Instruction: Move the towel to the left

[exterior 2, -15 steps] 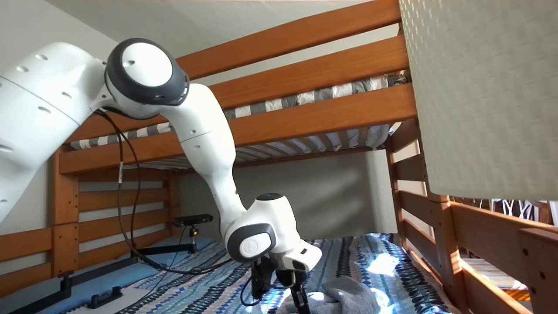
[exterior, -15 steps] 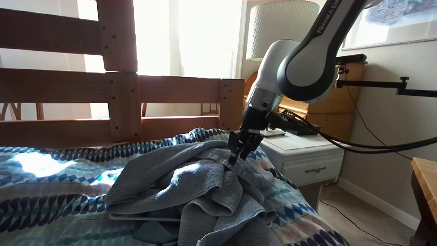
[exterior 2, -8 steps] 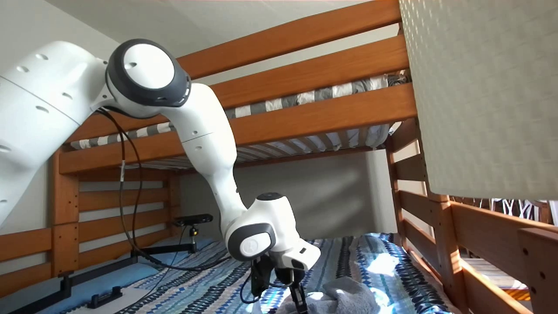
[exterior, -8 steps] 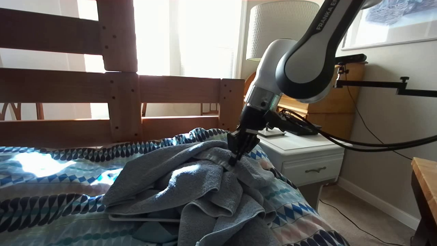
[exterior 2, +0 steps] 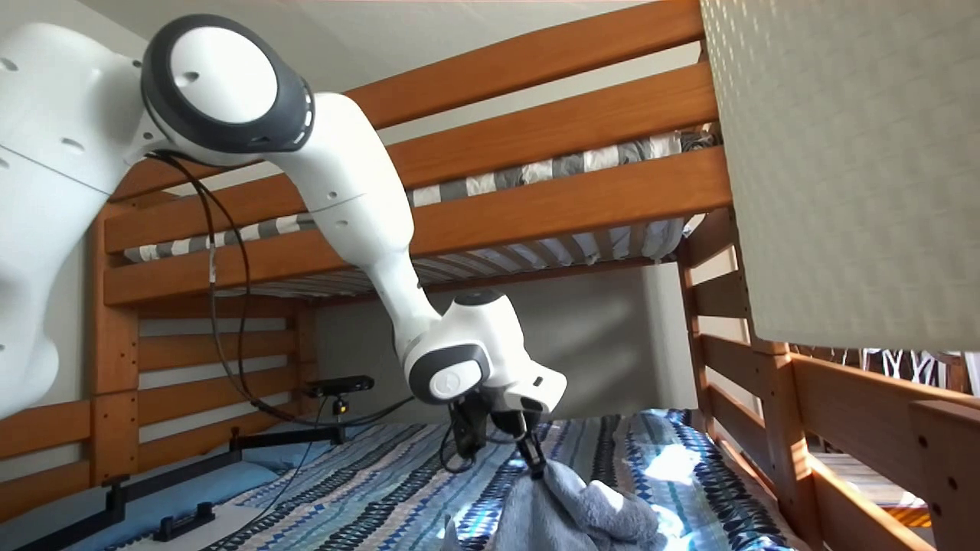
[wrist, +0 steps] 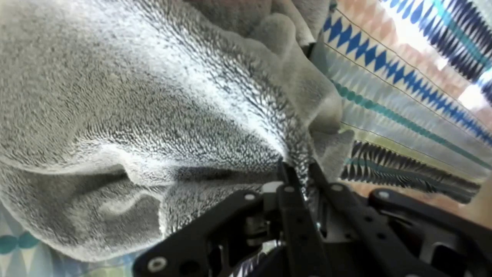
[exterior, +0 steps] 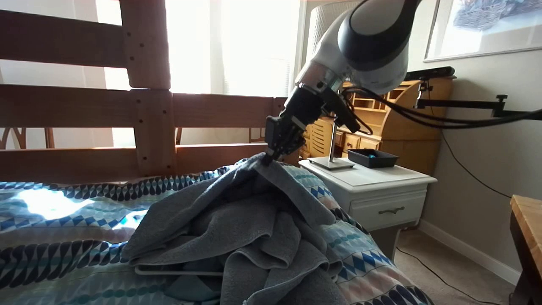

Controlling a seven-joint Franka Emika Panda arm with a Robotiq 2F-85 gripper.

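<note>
The towel is grey and lies bunched on the patterned bed; it shows in both exterior views (exterior: 250, 224) (exterior 2: 574, 524) and fills much of the wrist view (wrist: 146, 100). My gripper (exterior: 268, 159) is shut on a fold of the towel and holds it up as a peak, while the rest of the towel still lies on the bed. In an exterior view the fingertips (exterior 2: 537, 470) point down onto the lifted fold. In the wrist view a strip of towel runs between the two fingers (wrist: 300, 171). The underside of the towel is hidden.
A wooden bed frame (exterior: 154, 131) stands behind the patterned bedspread (exterior: 63, 254). A white nightstand (exterior: 389, 209) with a black tray (exterior: 372, 158) and a lamp is beside the bed. A camera on a black arm (exterior 2: 337, 386) stands near. A pale bar (exterior: 180, 272) shows under the towel.
My gripper has closed on the towel and moved up and somewhat left in an exterior view, tilting as it went. The held fold has risen with it into a peak.
</note>
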